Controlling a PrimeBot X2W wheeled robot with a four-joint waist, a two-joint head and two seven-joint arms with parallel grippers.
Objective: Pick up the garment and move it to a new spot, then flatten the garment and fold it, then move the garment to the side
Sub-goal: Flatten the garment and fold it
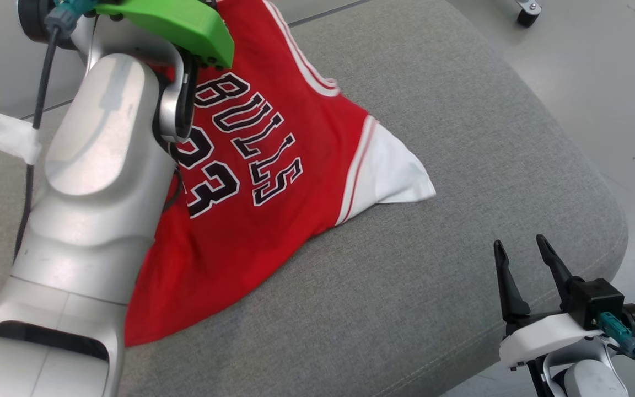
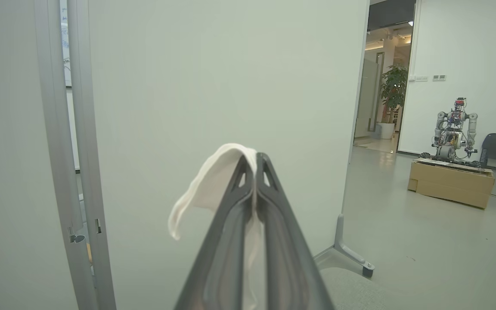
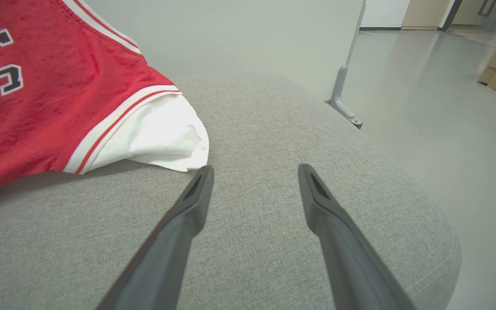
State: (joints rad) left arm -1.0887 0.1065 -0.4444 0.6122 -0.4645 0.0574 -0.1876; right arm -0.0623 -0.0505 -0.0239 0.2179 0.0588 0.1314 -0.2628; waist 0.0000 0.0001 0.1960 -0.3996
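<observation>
The jersey is red, with black white-edged letters, white-and-red striped trim and a white sleeve. The cushion is speckled grey. The arm is silver, its cover green.

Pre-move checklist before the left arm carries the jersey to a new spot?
1. Left gripper shut on white fabric: ok.
2. Garment fully off the cushion: not ok, lower edge and white sleeve rest on it.
3. Right gripper open, apart from the cloth: ok.
4. Grip deep enough to hold: cannot tell.
5. Bare cushion for a new spot: ok, on the robot's right.
</observation>
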